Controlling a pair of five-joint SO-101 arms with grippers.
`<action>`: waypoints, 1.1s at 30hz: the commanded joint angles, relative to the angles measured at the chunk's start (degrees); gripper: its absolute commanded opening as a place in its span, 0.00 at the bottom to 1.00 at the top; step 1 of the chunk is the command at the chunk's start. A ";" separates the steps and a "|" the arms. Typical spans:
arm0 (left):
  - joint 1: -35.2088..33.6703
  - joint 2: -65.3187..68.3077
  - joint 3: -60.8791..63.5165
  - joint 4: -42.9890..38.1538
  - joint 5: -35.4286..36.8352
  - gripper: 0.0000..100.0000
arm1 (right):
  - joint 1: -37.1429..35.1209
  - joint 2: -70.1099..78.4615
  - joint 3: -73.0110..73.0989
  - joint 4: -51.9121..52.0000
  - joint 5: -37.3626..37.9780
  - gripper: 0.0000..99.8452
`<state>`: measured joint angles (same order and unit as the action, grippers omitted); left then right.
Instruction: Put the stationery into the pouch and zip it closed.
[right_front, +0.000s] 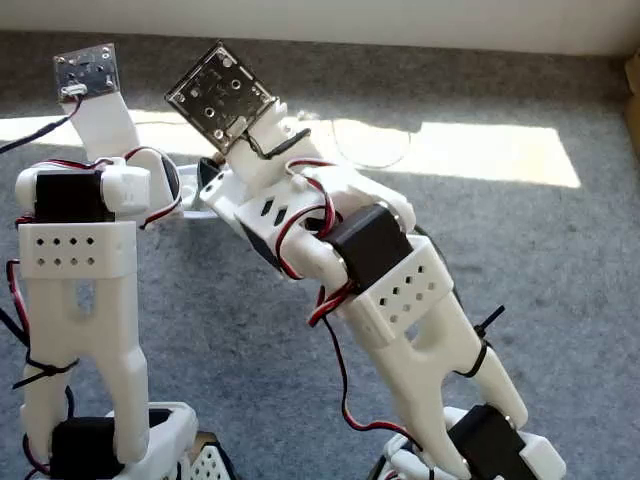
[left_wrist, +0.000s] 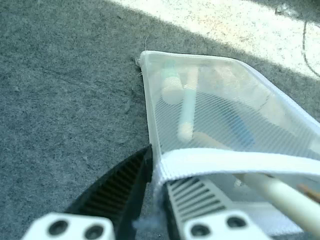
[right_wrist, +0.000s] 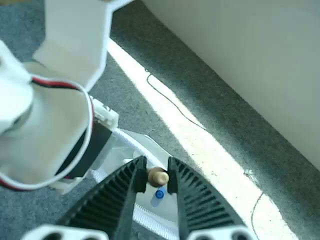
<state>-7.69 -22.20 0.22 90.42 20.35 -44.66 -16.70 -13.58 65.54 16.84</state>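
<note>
Pinching the pouch (left_wrist: 215, 115) rim, the left gripper (left_wrist: 156, 169) is clamped on its zip band. The right gripper (right_wrist: 156, 175) is narrow around a pen (right_wrist: 159, 175), with the pouch just beyond its tips. Risk: the pen could snag the band and tug the pouch out of the left gripper.

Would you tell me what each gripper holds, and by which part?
Left gripper: pouch, by its white band's corner. Right gripper flanks a stick at its tan tip; grip unclear.
</note>
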 joint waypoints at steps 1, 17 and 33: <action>0.75 -0.66 -3.30 -1.32 0.44 0.01 | -0.57 -2.51 -1.10 1.19 0.97 0.05; -2.33 -0.66 -3.30 -1.32 0.44 0.01 | 4.44 -6.20 -0.75 0.92 2.29 0.05; -2.33 -0.66 -3.21 -1.32 0.44 0.01 | -2.59 -6.11 4.09 -0.84 8.44 0.13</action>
<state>-9.36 -22.20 0.22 90.42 20.44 -46.59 -20.48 -10.15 66.51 24.66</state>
